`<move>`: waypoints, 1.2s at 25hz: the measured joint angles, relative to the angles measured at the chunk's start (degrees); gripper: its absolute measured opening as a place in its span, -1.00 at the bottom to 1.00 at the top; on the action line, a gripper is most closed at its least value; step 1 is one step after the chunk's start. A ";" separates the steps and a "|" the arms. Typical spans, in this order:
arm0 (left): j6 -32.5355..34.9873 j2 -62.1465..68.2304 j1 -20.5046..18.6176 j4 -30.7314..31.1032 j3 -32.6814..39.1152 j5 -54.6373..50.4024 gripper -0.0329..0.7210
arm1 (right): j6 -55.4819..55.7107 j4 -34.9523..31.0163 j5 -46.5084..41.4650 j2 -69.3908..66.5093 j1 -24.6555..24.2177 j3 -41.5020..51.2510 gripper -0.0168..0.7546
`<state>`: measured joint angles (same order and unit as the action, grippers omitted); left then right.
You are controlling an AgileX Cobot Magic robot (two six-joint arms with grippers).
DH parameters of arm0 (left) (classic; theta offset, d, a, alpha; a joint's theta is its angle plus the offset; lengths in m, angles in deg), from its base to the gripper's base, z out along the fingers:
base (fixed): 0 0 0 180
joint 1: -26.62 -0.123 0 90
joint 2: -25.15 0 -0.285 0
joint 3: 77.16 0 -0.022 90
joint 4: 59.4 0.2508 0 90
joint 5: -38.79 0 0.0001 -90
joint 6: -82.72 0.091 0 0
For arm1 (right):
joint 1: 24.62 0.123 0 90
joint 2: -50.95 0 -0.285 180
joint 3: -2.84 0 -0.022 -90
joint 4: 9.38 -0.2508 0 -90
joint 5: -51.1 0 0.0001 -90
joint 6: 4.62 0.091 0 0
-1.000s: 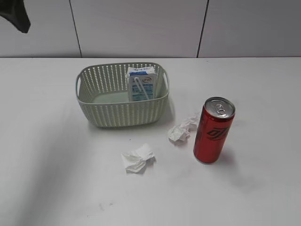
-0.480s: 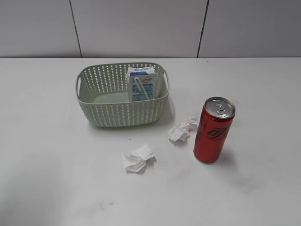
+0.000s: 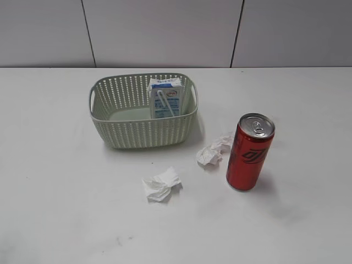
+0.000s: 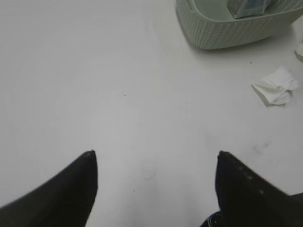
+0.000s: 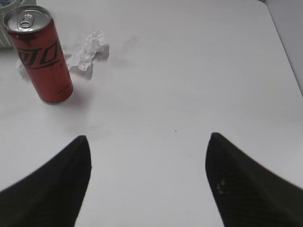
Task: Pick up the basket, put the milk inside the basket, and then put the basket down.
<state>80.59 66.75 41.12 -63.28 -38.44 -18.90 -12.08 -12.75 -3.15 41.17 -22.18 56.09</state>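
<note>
The pale sage-green basket (image 3: 118,129) rests on the white table at the back centre. The white-and-blue milk carton (image 3: 165,99) stands upright inside it, against its right wall. The basket's corner (image 4: 222,33) also shows at the top right of the left wrist view. My left gripper (image 4: 156,155) is open and empty over bare table, well short of the basket. My right gripper (image 5: 147,137) is open and empty over bare table, to the right of the can. Neither gripper shows in the exterior view.
A tall red soda can (image 3: 250,152) stands right of the basket; it also shows in the right wrist view (image 5: 40,54). Two crumpled white tissues lie in front of the basket, one (image 3: 160,186) at centre and one (image 3: 213,151) beside the can. A grey wall (image 3: 165,33) backs the table.
A dark arm part at the exterior view's top left corner one second ago has gone out of view. Basket, milk, can and tissues have not moved.
</note>
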 joint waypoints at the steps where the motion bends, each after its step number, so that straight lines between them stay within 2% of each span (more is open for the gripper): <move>1: 0.00 -1.85 0.00 0.29 1.22 0.11 0.65 | 0.00 0.00 0.00 0.00 0.00 0.00 0.58; 9: 0.00 -12.09 0.00 0.99 7.56 2.07 0.65 | 0.05 0.05 0.00 0.00 0.00 0.00 0.58; 30: 0.00 -32.44 0.00 0.95 7.90 3.27 0.60 | 0.01 -0.34 0.00 0.00 0.00 0.00 0.58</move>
<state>80.59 34.31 41.12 -62.33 -30.54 -15.63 -12.07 -13.08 -3.15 41.17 -22.18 56.09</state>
